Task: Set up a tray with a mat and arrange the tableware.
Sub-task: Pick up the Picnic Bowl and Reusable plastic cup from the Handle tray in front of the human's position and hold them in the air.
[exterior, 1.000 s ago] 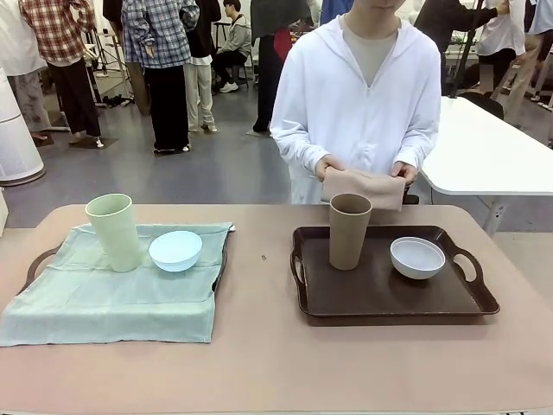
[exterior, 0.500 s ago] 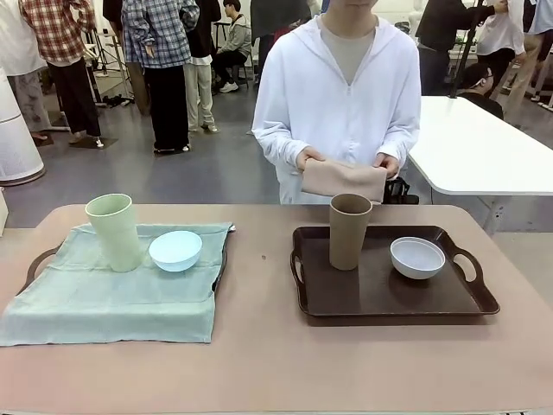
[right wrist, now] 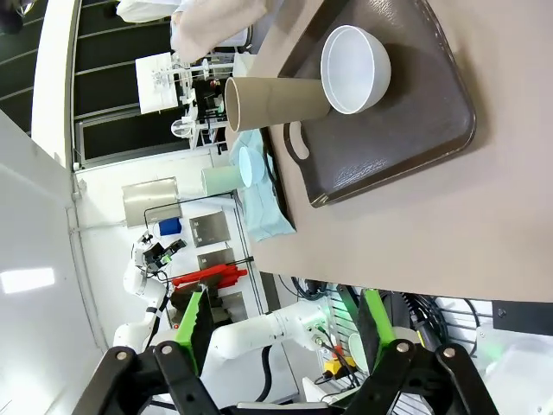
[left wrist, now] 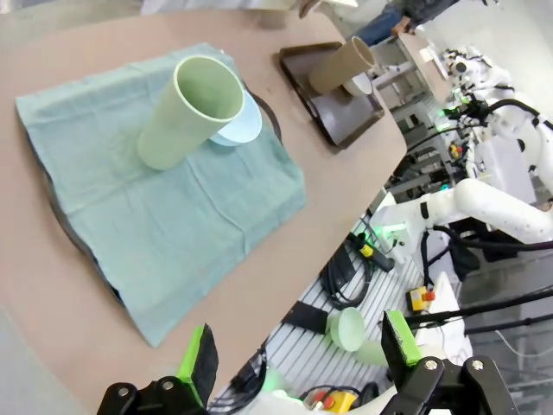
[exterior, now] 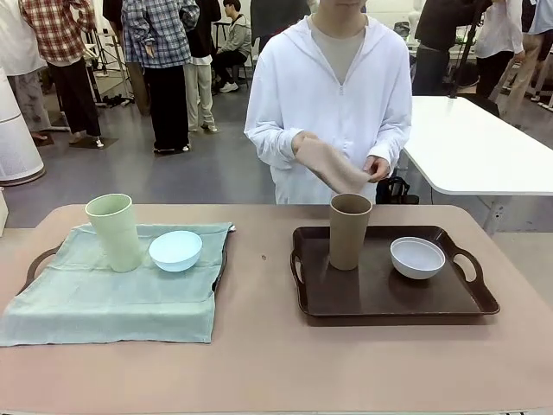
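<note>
A green mat point(exterior: 112, 298) covers the left tray point(exterior: 38, 263), and on it stand a pale green cup point(exterior: 114, 232) and a light blue bowl point(exterior: 175, 251). The dark brown right tray point(exterior: 389, 298) is bare of cloth and carries a brown cup point(exterior: 349, 230) and a white bowl point(exterior: 417, 257). Beyond the table's far edge the person holds a folded tan mat point(exterior: 333, 164) in both hands, tilted, above the table. My left gripper point(left wrist: 300, 354) hangs open off the table's near side, facing the green mat point(left wrist: 173, 216). My right gripper point(right wrist: 283, 324) is open too, facing the brown tray point(right wrist: 406, 147).
The tan table point(exterior: 259, 363) has bare room between the two trays and along its near edge. A white table point(exterior: 484, 147) stands behind at the right. Several people stand far back.
The person has shifted to the picture's left and raised one hand, tilting the tan mat from level to slanted. Cups, bowls and trays have not moved.
</note>
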Robot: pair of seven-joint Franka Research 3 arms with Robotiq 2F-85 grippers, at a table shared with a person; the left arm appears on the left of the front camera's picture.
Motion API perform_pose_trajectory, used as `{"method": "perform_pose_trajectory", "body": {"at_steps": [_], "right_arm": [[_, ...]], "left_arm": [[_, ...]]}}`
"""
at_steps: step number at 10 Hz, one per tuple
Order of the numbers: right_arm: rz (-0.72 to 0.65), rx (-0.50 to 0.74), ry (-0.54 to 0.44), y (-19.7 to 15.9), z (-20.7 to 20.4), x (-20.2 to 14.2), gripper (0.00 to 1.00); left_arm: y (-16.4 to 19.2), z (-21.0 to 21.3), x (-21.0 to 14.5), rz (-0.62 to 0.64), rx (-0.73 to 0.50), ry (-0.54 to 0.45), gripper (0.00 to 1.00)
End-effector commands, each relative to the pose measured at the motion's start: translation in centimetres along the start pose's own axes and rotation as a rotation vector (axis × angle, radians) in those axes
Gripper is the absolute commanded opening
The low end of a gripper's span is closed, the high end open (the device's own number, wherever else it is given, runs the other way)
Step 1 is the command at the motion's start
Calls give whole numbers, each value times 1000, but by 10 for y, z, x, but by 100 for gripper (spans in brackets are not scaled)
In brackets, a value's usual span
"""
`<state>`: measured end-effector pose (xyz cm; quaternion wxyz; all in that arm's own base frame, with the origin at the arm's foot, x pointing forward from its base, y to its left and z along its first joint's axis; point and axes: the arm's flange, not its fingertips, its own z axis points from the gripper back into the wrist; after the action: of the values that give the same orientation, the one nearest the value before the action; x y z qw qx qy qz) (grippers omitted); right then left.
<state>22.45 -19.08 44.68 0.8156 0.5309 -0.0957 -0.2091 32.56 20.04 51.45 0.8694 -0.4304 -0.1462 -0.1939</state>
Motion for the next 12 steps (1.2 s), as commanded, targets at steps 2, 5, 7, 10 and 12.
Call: {"method": "perform_pose_trajectory", "body": {"at_steps": [2,5,7,10,12], "right_arm": [[17,9,2,2,1,-3,88],[57,-115,25,44,-15,4,88],[61,-234,36,75,-30,7,88],[82,-463,42,109,-84,-1,88],[92,-543,47,121,-124,-8,88]], "left_arm": [[-2,5,0,17,-8,-1,100],[-27,-37,43,-127,202,53,100],[-70,-65,65,-269,276,125,100],[-127,-135,98,-491,442,292,100],[-156,-195,111,-647,540,362,100]]}}
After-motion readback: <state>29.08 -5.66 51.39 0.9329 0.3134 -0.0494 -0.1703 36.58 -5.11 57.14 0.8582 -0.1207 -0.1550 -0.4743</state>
